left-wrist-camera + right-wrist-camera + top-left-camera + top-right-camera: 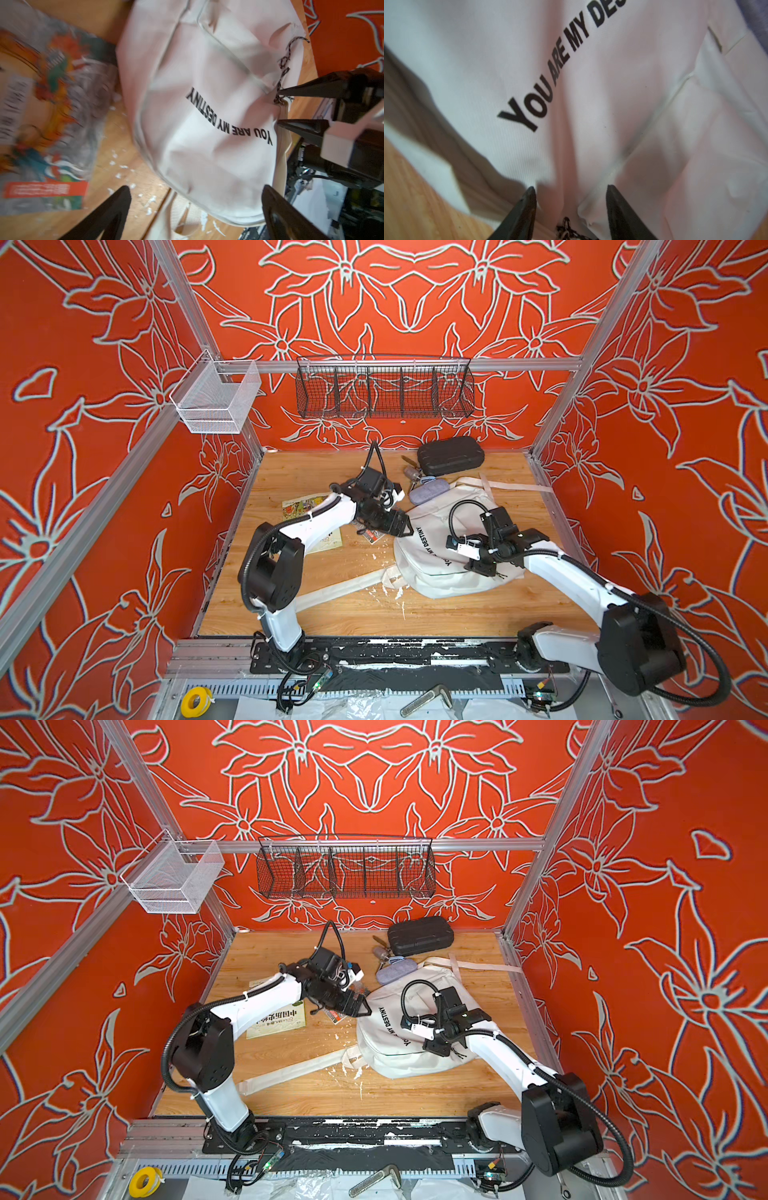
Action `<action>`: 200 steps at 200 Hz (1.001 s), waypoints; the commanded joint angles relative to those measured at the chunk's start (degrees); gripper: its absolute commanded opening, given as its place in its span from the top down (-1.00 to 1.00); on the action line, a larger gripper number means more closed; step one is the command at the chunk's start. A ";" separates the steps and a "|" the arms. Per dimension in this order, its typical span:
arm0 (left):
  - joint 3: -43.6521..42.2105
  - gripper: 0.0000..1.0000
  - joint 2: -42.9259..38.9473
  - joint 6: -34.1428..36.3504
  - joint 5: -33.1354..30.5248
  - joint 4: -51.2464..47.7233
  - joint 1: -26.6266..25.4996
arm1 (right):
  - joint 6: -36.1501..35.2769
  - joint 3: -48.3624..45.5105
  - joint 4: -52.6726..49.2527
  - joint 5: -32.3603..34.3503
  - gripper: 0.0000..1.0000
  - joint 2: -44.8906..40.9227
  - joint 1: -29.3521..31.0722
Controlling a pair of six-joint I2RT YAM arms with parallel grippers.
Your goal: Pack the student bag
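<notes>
Both arms bent toward student bag (417,572), left fingers (122,197) wide apart — right fingers (527,203) apart

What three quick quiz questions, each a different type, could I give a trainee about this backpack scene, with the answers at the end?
1. True or false: the left gripper is shut on the student bag.
2. What lies between the tips of the right gripper? A) the zipper cord B) the book C) the black case
3. Fill in: the bag's print reads YOU ARE MY ___.
Key: 1 false, its jaws stand wide open; 2 A; 3 DESTINY.
</notes>
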 commanded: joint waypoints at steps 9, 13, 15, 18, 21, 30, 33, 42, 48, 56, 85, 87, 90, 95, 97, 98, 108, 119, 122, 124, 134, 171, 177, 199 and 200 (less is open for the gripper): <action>-6.73 -0.96 -6.04 -7.99 3.72 5.78 -5.10 | 1.50 0.56 1.43 -2.05 0.07 1.10 3.59; -7.57 -0.96 -6.42 -8.27 3.65 6.38 -5.86 | 2.11 0.38 1.75 -2.08 0.11 1.13 3.98; -7.88 -0.97 -6.58 -8.41 3.68 6.60 -6.23 | 2.70 0.16 1.97 -2.23 0.12 1.16 4.39; -8.48 -0.98 -6.70 -8.59 3.65 7.07 -6.80 | 3.22 -0.01 2.16 -2.47 0.12 1.25 4.70; -9.05 -0.99 -6.73 -8.72 3.64 7.44 -7.22 | 3.65 -0.13 2.37 -2.70 0.12 1.37 4.98; -10.49 -0.97 -6.68 -9.54 3.22 8.66 -8.36 | 6.32 -0.33 3.46 -2.41 0.12 1.79 5.68; -10.94 -0.95 -6.53 -9.87 3.17 9.18 -8.60 | 7.21 -0.31 3.82 -2.22 0.12 1.96 5.81; -12.28 -0.89 -6.07 -10.90 3.87 11.27 -8.82 | 11.16 0.04 5.39 -1.91 0.15 2.45 6.11; -13.05 -0.84 -5.76 -11.88 4.04 12.67 -8.84 | 14.34 0.56 6.34 -2.19 0.16 2.73 6.09; -13.78 -0.79 -5.28 -12.80 4.32 14.27 -8.84 | 16.63 0.85 7.20 -2.78 0.17 2.83 6.13; -13.70 -0.40 -2.58 -12.17 4.55 14.96 -9.19 | 18.60 1.35 10.20 -3.57 0.08 1.32 6.07; -13.65 -0.35 -2.40 -12.02 4.39 14.75 -9.19 | 18.59 1.38 10.32 -3.12 0.08 1.02 6.10; -13.56 -0.27 -2.17 -11.93 3.99 14.34 -9.19 | 18.58 1.44 10.65 -2.45 0.07 0.72 6.05; -13.46 -0.11 -1.87 -11.62 3.24 13.55 -9.15 | 18.24 1.65 11.03 -1.27 0.05 -0.16 5.92; -13.39 -0.03 -1.71 -11.47 3.01 13.27 -9.18 | 18.15 1.67 11.05 -1.04 0.05 -0.25 5.88; -13.38 -0.01 -1.69 -11.30 2.91 13.15 -9.14 | 18.01 1.68 11.06 -0.88 0.04 -0.33 5.87; -13.37 0.31 -1.49 -10.22 2.05 11.93 -9.11 | 16.38 2.20 10.70 0.56 -0.02 -2.00 5.44; -13.46 0.93 -1.99 -9.33 -0.15 10.47 -8.95 | 13.37 2.70 9.39 2.42 -0.06 -3.49 4.77; -13.55 1.00 -2.20 -9.01 -0.86 10.08 -8.94 | 12.31 3.01 8.50 3.05 -0.06 -3.86 4.44; -13.66 1.00 -2.43 -8.84 -1.36 9.94 -8.87 | 11.89 3.01 8.38 3.32 -0.07 -4.03 4.40; -14.25 1.00 -3.69 -7.53 -2.57 9.44 -8.49 | 8.61 3.39 6.05 5.12 -0.06 -4.82 3.56; -16.77 1.00 -8.56 -2.94 -4.36 8.84 -6.12 | 2.12 3.79 -0.80 3.00 -0.06 -3.04 2.68; -16.88 1.00 -8.94 -2.17 -4.48 8.69 -6.06 | 2.38 3.75 -0.65 1.20 -0.05 -2.36 2.75; -16.90 1.00 -9.36 -0.09 -4.64 8.71 -6.04 | 2.40 3.67 0.59 -3.92 -0.05 1.18 4.13; -16.89 1.00 -9.38 -0.07 -4.65 8.72 -6.03 | 2.49 3.69 0.73 -3.86 -0.05 1.39 4.24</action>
